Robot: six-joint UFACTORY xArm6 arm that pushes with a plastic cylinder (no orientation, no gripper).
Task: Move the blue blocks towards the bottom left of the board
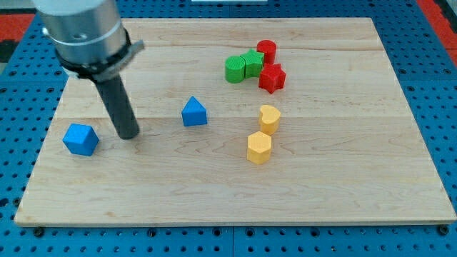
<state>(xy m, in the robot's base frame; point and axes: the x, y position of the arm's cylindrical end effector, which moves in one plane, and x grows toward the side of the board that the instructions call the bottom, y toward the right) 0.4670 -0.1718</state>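
Because my tip (pixel 128 134) stands between the blue cube (pixel 80 139) at the view's left and the blue triangular block (pixel 193 113) at its right, touching neither, a push from a wrong side may drive one away. I have no hand, only the rod. The worktop (pixel 214 200) edge is near the cube.

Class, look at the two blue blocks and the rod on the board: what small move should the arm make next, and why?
Probably carry my tip around to the upper right of the blue triangular block, then push it down-left. My tip stands between that block and the blue cube, which already lies near the board's left edge, while the triangular one sits nearer the middle.
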